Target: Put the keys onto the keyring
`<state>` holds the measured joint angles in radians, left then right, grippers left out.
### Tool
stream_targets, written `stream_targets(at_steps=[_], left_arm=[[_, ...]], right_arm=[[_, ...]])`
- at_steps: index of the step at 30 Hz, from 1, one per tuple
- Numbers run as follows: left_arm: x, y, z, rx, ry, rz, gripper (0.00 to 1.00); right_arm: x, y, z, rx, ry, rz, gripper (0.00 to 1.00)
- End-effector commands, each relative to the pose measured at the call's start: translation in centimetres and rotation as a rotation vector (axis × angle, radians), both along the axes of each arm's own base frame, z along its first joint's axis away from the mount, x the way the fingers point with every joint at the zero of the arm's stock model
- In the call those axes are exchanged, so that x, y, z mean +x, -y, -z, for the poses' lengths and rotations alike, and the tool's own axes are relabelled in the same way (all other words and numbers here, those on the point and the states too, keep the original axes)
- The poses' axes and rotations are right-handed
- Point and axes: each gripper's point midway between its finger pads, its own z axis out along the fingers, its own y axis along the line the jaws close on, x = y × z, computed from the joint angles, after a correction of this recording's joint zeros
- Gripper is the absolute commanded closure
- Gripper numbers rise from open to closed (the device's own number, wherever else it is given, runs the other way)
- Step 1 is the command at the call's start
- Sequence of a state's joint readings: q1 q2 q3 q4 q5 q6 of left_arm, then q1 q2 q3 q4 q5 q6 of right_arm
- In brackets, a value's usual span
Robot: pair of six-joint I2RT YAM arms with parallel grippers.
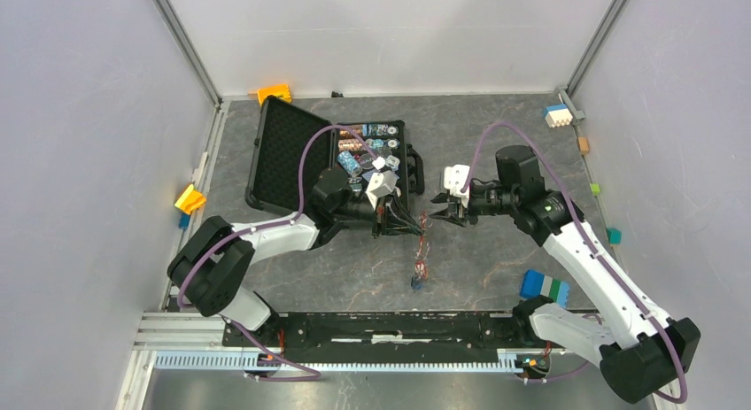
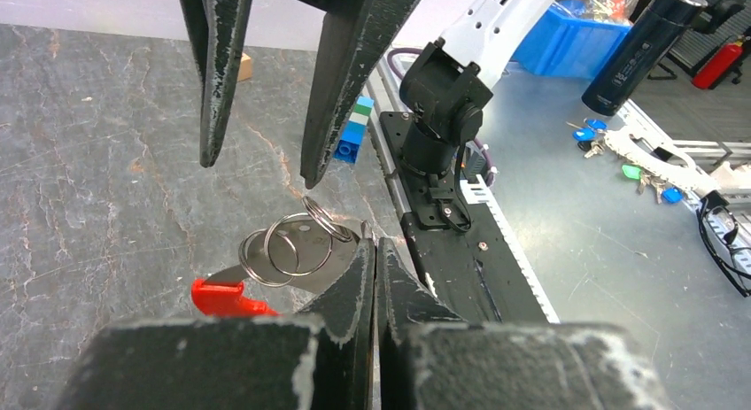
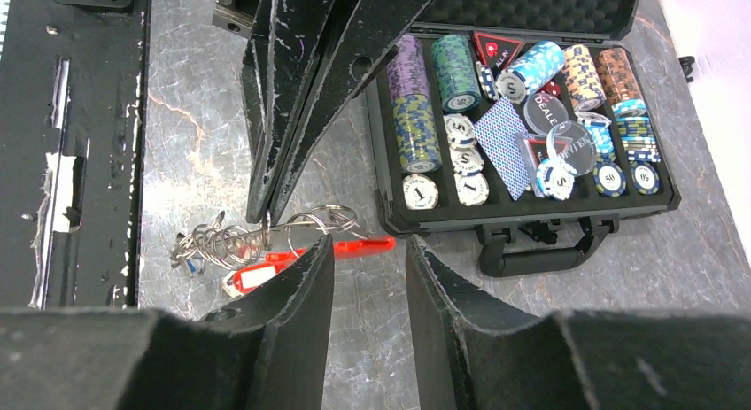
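- Currently, the largest thing near the work is the open chip case (image 1: 283, 153), just behind the left gripper; it has no part in the job.
- The left gripper (image 2: 375, 255) is clenched, pinching the keyring (image 2: 292, 246) at its tips, so the loops stand just ahead of its fingers.
- The right gripper (image 3: 367, 251) faces it tip to tip, its jaws apart around nothing, with the loops just beyond them.
- From the pinch, the ring, chain and red tag (image 3: 359, 247) trail towards the arm bases. That line is the long axis, running across the right gripper's approach rather than along it.
- I judge the bunch to be light and limp as a whole: hard, stiff metal pieces loosely linked, so it will swing and twist wherever it is not held.
- The wire loops look springy and slick. The best hold seems to be flat across the coil, pads on both faces, as the left gripper has it, leaving the split end free.
- The keys (image 1: 416, 282) seem to be the small pieces at the far end of the bunch, well away from both grippers, one with a blue head. They are too small to show which way they point, or whether they are already threaded.
- Thin and smooth, a key is best taken by its plastic head.
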<state>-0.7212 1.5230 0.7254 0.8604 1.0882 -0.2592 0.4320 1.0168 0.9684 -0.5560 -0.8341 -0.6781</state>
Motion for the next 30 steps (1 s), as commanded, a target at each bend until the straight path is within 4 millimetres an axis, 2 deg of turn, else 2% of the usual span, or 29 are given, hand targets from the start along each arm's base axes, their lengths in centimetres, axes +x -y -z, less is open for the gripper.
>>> stream_targets(at_steps=[1, 7, 10, 16, 21, 30], left_arm=[[-0.3, -0.3, -2.2, -0.063, 0.117, 0.034, 0.98], [-0.4, -0.6, -2.3, -0.064, 0.144, 0.029, 0.98], [0.3, -0.7, -2.2, -0.041, 0.186, -0.014, 0.98], [2.7, -1.4, -0.6, 0.098, 0.302, -0.137, 0.98], [3.2, -1.9, -0.2, 0.121, 0.331, -0.187, 0.98], [2.9, -1.5, -1.4, 0.044, 0.267, -0.200, 0.98]], right_arm=[[0.1, -0.3, -1.1, 0.012, 0.020, -0.020, 0.59], [0.4, 0.2, 0.2, -0.011, 0.001, 0.025, 0.58], [0.6, 0.7, 0.3, -0.028, 0.012, 0.052, 0.56], [0.9, 0.7, 0.8, -0.048, -0.002, 0.054, 0.56], [0.8, -0.2, 0.9, -0.043, -0.044, -0.011, 0.55], [-0.3, -0.5, -0.4, -0.021, -0.008, -0.092, 0.61]])
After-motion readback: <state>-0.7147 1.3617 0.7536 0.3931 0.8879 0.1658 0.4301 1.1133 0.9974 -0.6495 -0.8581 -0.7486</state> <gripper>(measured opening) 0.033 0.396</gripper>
